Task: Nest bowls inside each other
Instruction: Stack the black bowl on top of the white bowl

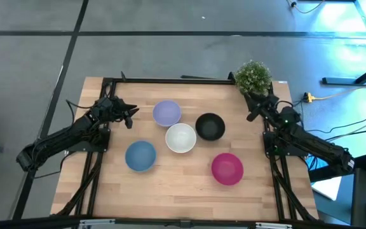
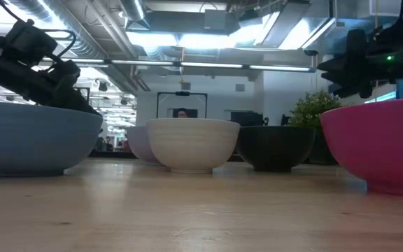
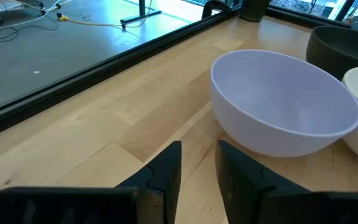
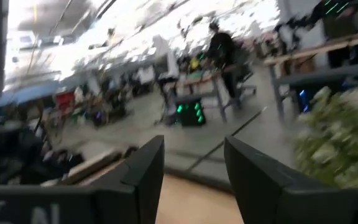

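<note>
Five bowls stand apart on their bases on the wooden table: lavender bowl (image 1: 166,112) (image 3: 284,102), white bowl (image 1: 180,138) (image 2: 191,143), black bowl (image 1: 210,126) (image 2: 276,147), blue bowl (image 1: 140,156) (image 2: 30,138) and magenta bowl (image 1: 227,168) (image 2: 380,143). My left gripper (image 1: 131,115) (image 3: 199,158) hovers above the table just left of the lavender bowl, open and empty. My right gripper (image 1: 251,113) (image 4: 194,158) is raised near the table's far right corner, right of the black bowl, open and empty.
A small green potted plant (image 1: 253,77) stands at the far right corner, close to my right gripper. A black frame (image 1: 170,81) runs along the table's far edge and sides. Bare wood (image 1: 170,191) lies along the near side.
</note>
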You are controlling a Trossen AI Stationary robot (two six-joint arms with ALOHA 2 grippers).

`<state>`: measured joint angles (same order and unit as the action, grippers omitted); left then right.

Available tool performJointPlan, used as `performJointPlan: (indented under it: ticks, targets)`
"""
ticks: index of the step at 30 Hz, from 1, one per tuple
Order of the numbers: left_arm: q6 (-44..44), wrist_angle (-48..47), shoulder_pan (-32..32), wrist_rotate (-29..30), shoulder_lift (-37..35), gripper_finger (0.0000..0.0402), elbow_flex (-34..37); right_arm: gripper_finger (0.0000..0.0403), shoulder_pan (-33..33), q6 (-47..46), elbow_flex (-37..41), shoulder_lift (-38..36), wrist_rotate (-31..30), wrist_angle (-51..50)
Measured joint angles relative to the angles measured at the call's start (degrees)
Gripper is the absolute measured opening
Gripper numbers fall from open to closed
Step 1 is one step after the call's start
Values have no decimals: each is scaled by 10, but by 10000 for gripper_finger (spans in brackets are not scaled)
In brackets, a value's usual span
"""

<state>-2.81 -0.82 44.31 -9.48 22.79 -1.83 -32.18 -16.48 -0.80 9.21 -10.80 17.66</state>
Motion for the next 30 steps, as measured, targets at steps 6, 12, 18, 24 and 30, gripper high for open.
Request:
performJointPlan:
  ticks: [6, 12, 18, 24, 30]
  targets:
    - [0, 0, 0, 0, 0, 94, 0, 143, 0, 14, -28, 53, 34, -45]
    - [0, 0, 0, 0, 0, 94, 0, 79, 0, 69, -122, 110, 91, -96]
    - [0, 0, 0, 0, 0, 94, 0, 50, 0, 97, -236, 172, 165, -241]
    - [0, 0, 0, 0, 0, 94, 0, 53, 0, 122, -276, 211, 166, -270]
    - [0, 0, 0, 0, 0, 94, 0, 75, 0, 122, -279, 231, 166, -275]
